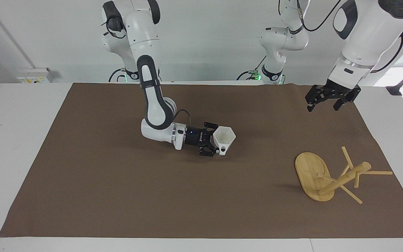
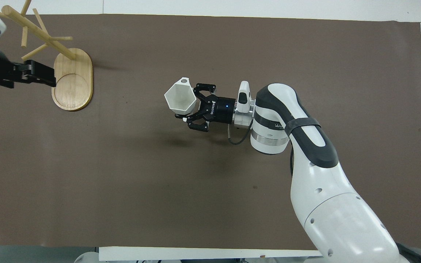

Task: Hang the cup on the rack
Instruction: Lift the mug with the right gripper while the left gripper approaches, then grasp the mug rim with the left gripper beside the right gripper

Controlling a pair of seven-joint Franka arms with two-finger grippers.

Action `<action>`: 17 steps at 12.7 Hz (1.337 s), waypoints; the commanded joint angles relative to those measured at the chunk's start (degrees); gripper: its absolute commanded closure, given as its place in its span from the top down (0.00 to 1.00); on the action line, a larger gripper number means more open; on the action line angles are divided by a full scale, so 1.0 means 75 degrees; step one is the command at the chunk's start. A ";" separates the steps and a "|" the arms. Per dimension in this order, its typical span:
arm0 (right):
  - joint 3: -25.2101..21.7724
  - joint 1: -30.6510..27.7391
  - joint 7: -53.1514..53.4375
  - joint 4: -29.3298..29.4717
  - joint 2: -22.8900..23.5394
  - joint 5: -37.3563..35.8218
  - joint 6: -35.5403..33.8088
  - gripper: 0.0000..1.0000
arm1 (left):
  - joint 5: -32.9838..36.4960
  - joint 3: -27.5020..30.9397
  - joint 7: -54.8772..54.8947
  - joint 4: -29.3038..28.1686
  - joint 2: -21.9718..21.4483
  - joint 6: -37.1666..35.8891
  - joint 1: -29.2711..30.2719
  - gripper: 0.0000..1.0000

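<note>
From the facing view, the right claw (image 1: pixel 212 143) is pinching the cup (image 1: pixel 224 139) by its wall, with the arm stretched out level and low over the middle of the counter (image 1: pixel 117 196). The cup is carried mouth up and a little tilted, its holed handle on the side toward the counter's edge farthest from the robots; held this way, the handle stays free of the fingers, probably so that a peg can pass through it. The rack (image 1: pixel 327 176) stands upright near the counter's corner at the left arm's end, farthest from the robots, well apart from the cup. The left claw (image 1: pixel 327 99) hangs in the air with its fingers spread and nothing in it, over the counter near the rack at the left arm's end, possibly to steady the rack.

From the overhead view, the cup (image 2: pixel 180 98) sits at the tip of the right claw (image 2: pixel 193 109), its polygonal mouth open to the camera and the handle's hole visible at the rim. The rack (image 2: pixel 72 78) shows its oval base, with the post and pegs leaning toward the corner. The left claw (image 2: pixel 37 73) overlaps the base's edge here, but it is raised, so touching cannot be judged from this view.
</note>
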 commanded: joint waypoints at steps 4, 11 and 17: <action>0.0060 0.0973 0.0100 0.0435 -0.0105 0.1174 0.0960 0.21 | 0.0014 0.0045 -0.1021 -0.0841 0.0689 0.1995 -0.1185 1.00; 0.0049 0.1151 0.0123 0.0435 -0.0234 0.1222 0.1384 0.21 | -0.0092 0.0057 -0.1116 -0.0467 0.1020 0.1323 -0.1501 1.00; 0.0060 0.1139 0.0123 0.0435 -0.0234 0.1222 0.1396 0.21 | -0.0291 0.0045 -0.1515 -0.0475 0.0985 0.1014 -0.1713 0.99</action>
